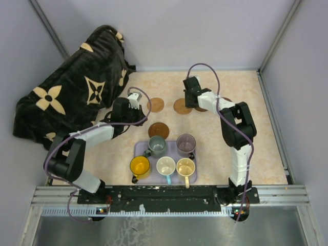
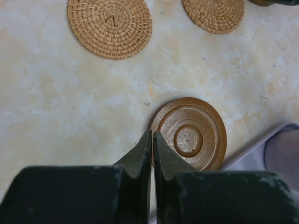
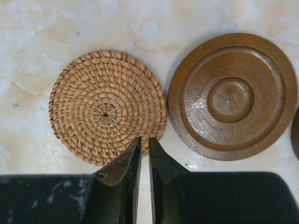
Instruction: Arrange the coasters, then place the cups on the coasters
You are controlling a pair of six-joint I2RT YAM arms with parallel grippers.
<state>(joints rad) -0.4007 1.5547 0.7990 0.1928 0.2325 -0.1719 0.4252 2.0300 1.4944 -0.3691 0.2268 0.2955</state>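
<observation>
While woven coasters [image 3: 107,107] look coarse, wooden coasters [image 3: 232,95] gleam

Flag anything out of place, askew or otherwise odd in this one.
A black flower-print blanket is heaped at the far left corner of the table, unrelated to the job. One dark wooden coaster lies close by the tray, apart from the other coasters farther back. Nothing looks spilled or broken.

Overhead: you look down from behind the arms [image 1: 241,138], far.
Wrists: you face down, close; the left catches two round woven straw coasters, the right one.
</observation>
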